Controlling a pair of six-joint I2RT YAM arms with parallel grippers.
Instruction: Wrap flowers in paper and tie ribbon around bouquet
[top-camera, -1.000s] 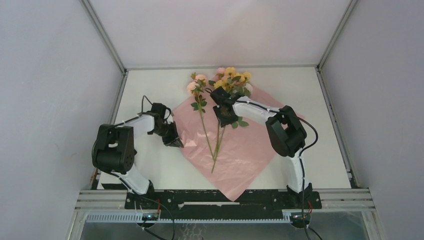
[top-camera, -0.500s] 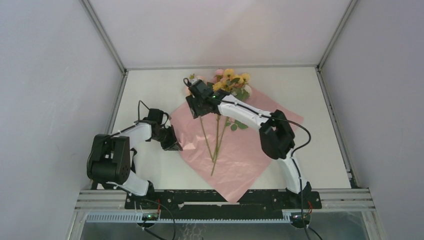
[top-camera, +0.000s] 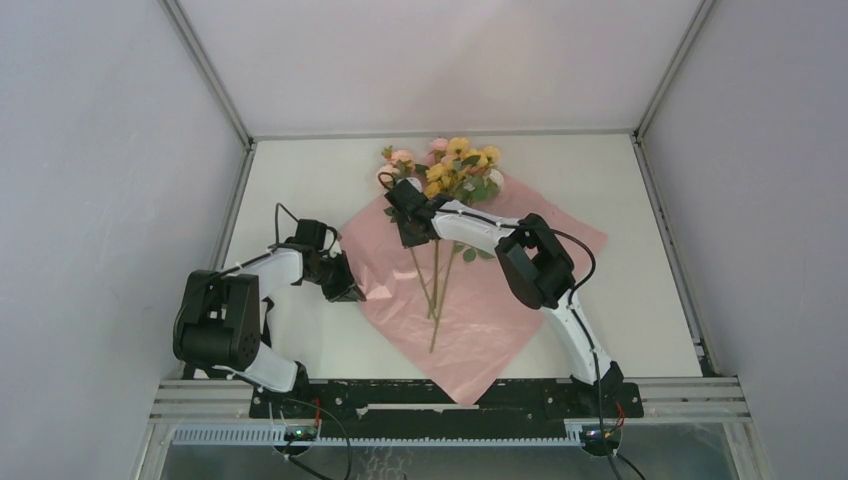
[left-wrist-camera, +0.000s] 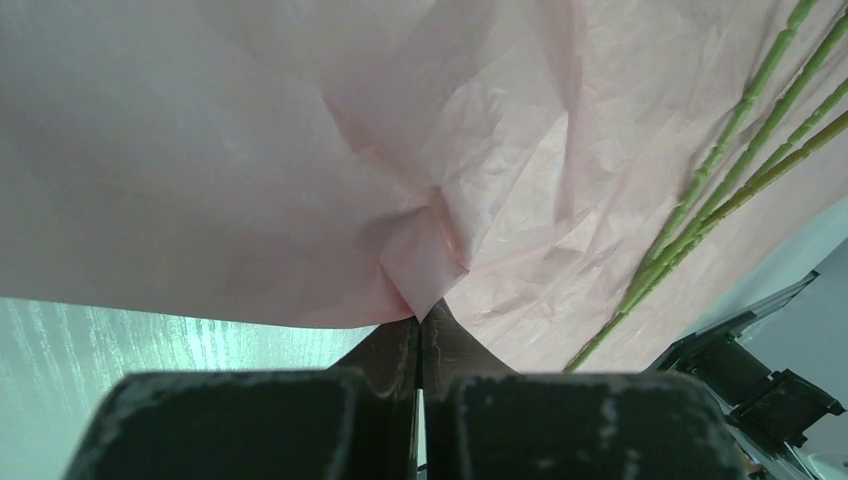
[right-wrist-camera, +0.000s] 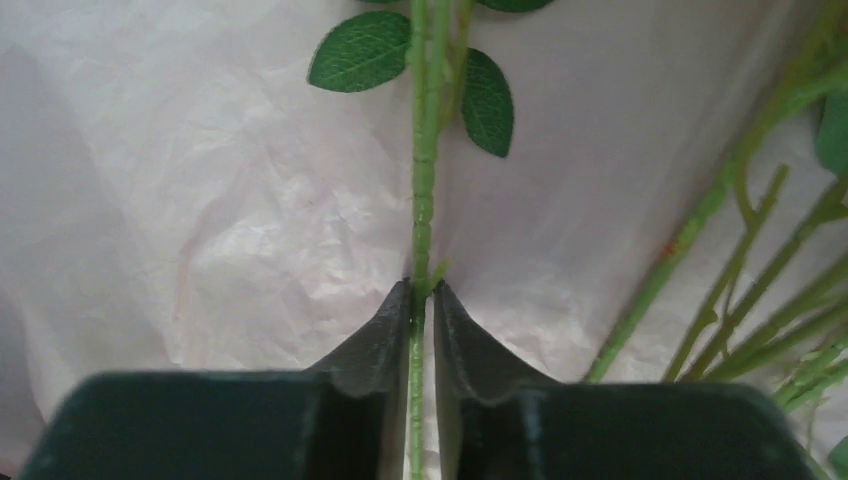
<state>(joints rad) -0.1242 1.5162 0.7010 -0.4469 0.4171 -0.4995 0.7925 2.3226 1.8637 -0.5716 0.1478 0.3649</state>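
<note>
Lilac-pink crinkled paper (top-camera: 500, 300) lies diamond-wise on the white counter (top-camera: 640, 200), its left corner pinched in the closed left pincer (left-wrist-camera: 420, 322). Farther out, the right pincer (right-wrist-camera: 421, 295), wider a moment ago, has clamped one thin green stem (right-wrist-camera: 422, 190) of the pink and yellow flowers (top-camera: 455, 165), probably to gather the stray into the bunch.

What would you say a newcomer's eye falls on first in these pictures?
The crinkled pink-lilac paper, spread as a diamond across the white table, with the flowers lying on it, yellow and pink blooms at its far corner. Next, both arms at work: the right gripper is shut on one green stem, and the left gripper pinches the paper's left corner.
</note>
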